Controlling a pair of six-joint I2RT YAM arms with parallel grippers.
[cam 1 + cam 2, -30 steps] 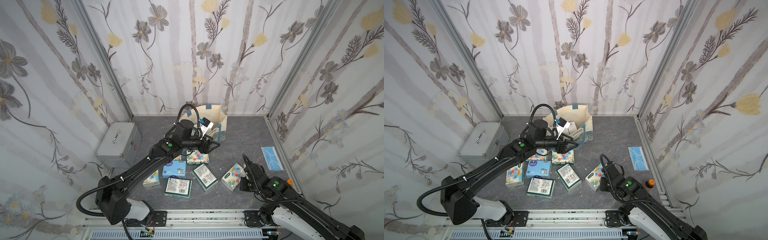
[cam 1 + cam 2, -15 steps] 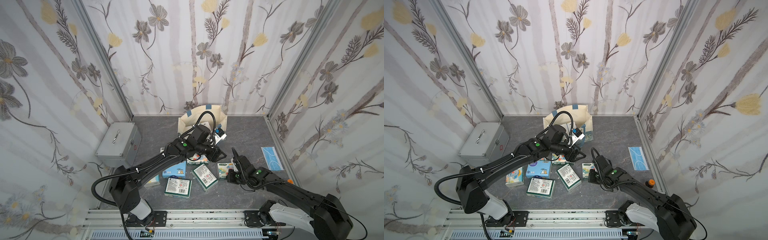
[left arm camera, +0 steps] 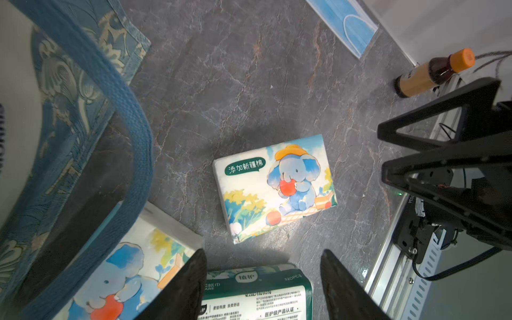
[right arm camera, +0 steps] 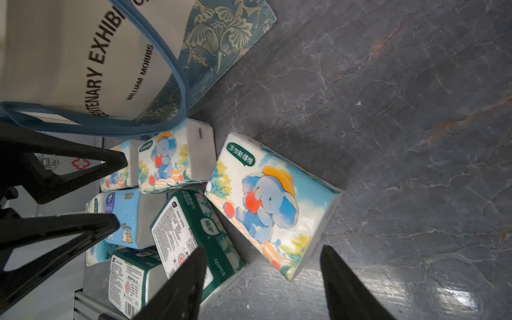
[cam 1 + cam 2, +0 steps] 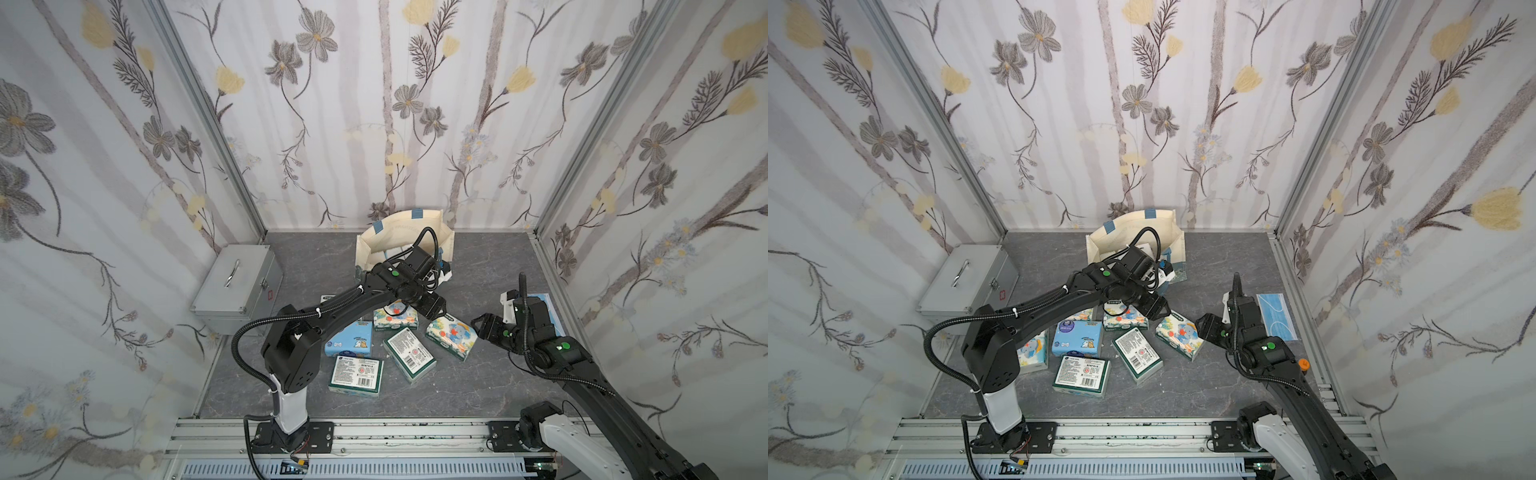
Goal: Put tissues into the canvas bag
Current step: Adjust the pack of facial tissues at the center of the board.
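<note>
**A:** What's changed with the elephant pack point(image 5: 451, 337)?

**B:** The right gripper point(image 5: 478, 326) just let it go and drew back. Its fingers are wide apart and empty. The pack lies flat on the table point(image 5: 490, 257), just beside a green pack point(image 4: 194, 230), near the canvas bag point(image 5: 399, 235) but outside it.

**A:** So it isn't bagged?

**B:** No, but it's likelier within the left gripper point(image 3: 263, 257)'s reach. That one is also open and holds nothing.

**A:** Any writing?

**B:** The bag has "WILLIAM MORRIS" and "CENTENARY EXHIBI…", the green pack "320PCS", and the elephant pack "添加新疆棉".

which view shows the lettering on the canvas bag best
The right wrist view: the canvas bag turns its printed face to it, and the black lettering reads clearly. The left wrist view catches mainly its patterned band and a blue strap. In both top views only its open top shows, no lettering.
</note>
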